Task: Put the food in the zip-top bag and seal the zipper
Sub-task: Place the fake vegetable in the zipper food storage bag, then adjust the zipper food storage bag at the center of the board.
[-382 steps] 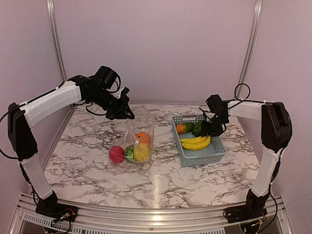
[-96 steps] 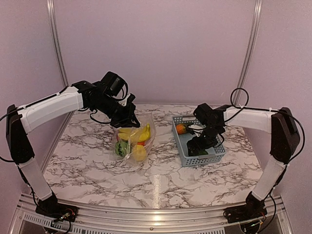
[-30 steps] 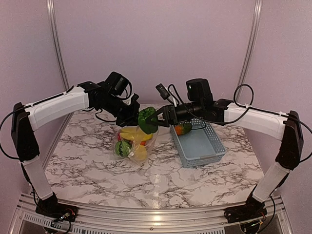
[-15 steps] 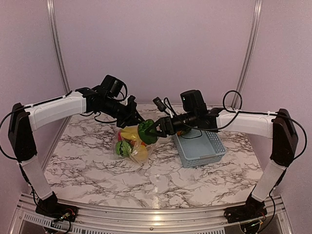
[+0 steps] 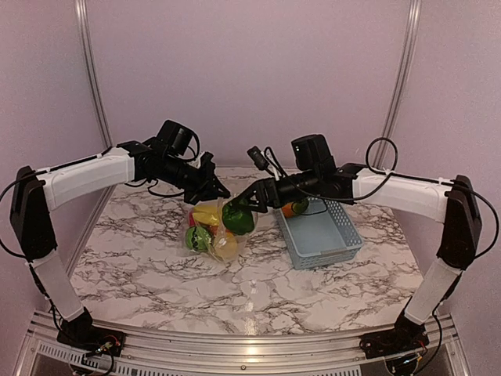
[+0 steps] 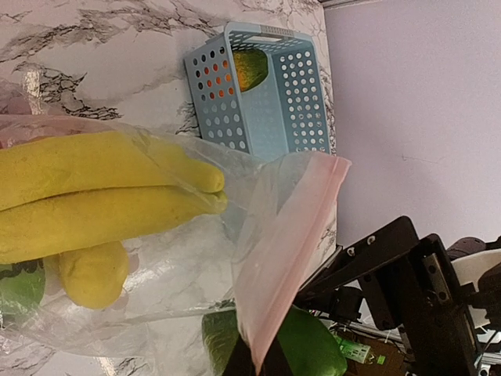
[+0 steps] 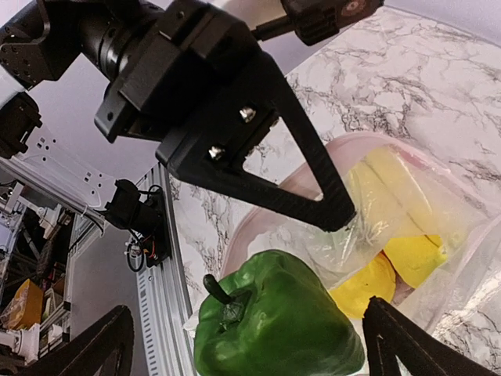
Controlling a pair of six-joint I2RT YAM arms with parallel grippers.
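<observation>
Pepper [image 5: 237, 218] hangs at the mouth of the bag [image 5: 210, 237], between the spread, empty jaws of the right claw [image 7: 243, 313] — it may clip the rim and tumble outside the bag onto the worktop [image 5: 156, 266]. Left claw [image 7: 333, 211] pinches the bag's rim — a slip there would collapse the mouth.

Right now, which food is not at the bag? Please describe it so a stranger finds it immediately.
On the marble table, find the grey-blue slotted basket on the right. In its far left corner lies one fruit, orange fading to green. It alone is in the basket; all other food is at the clear bag.
</observation>
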